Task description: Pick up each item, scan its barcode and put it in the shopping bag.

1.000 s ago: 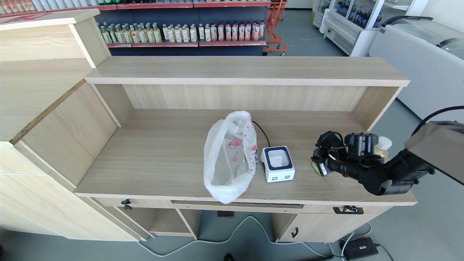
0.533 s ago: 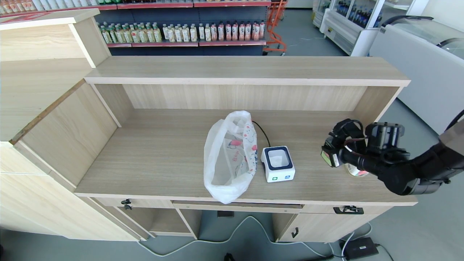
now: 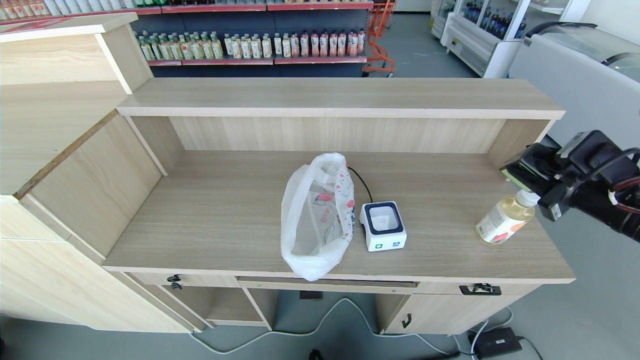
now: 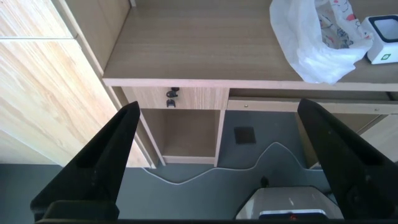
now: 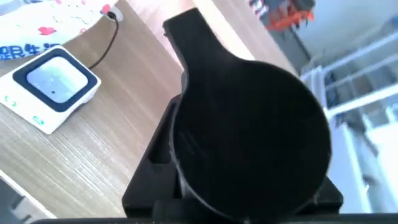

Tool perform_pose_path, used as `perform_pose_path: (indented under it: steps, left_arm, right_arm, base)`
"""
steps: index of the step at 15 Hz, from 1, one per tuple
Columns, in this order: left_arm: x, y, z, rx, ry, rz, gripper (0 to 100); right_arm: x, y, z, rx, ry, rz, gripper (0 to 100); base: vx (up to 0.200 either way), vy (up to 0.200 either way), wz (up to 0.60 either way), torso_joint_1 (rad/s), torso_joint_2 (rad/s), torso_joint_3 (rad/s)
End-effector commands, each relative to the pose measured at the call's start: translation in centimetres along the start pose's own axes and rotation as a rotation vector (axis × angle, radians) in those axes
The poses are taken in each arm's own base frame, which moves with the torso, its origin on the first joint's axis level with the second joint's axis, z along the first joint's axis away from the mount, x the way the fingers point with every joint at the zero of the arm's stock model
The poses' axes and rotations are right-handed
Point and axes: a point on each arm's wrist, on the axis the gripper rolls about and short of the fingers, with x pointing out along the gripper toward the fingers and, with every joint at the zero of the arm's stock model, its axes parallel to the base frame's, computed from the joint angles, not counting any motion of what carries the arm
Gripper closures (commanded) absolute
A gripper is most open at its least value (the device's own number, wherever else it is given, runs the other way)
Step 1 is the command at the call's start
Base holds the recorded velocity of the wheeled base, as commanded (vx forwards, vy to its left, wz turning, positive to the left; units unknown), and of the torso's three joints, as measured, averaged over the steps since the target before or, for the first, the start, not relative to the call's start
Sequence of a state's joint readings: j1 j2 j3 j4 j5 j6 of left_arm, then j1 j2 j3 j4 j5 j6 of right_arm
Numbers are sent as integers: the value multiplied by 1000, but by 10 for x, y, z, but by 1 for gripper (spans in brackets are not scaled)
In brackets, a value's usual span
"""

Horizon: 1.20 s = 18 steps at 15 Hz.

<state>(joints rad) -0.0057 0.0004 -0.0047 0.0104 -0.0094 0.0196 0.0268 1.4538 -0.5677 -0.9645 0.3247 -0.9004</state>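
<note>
Right tool [image 3: 522, 175] hangs right over the cap of the bottle [image 3: 505, 220], and it is closed on a black object. Left tool [image 4: 219, 109] is spread wide and empty, high by the table [image 3: 225, 210] front. The bottle sits at the table's right end, well apart from the scanner [image 3: 382, 225] and the shopping bag [image 3: 315, 215] beside it. Best plan, I reckon: grip the body below the cap, squarely, with the label left uncovered for the scan
</note>
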Motion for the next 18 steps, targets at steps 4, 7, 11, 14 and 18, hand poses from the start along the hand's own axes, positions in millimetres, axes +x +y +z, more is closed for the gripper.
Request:
perform_pose_path:
  steps: [4, 7, 11, 14, 18]
  left_arm:
    - [0, 0, 0, 0, 0, 0, 0]
    - [0, 0, 0, 0, 0, 0, 0]
    - [0, 0, 0, 0, 0, 0, 0]
    - [0, 0, 0, 0, 0, 0, 0]
    - [0, 0, 0, 0, 0, 0, 0]
  right_arm:
    - [-24, 37, 56, -644, -428, 184, 100]
    - [-21, 72, 74, -958, -664, 258, 100]
    - [-25, 78, 124, -1225, -1034, -32, 100]
    - [-37, 67, 138, -1254, -1186, -259, 100]
    - [-37, 74, 142, -1266, -1333, -305, 100]
  base:
    - [0, 0, 0, 0, 0, 0]
    - [0, 0, 0, 0, 0, 0]
    - [0, 0, 0, 0, 0, 0]
    - [0, 0, 0, 0, 0, 0]
    - [0, 0, 0, 0, 0, 0]
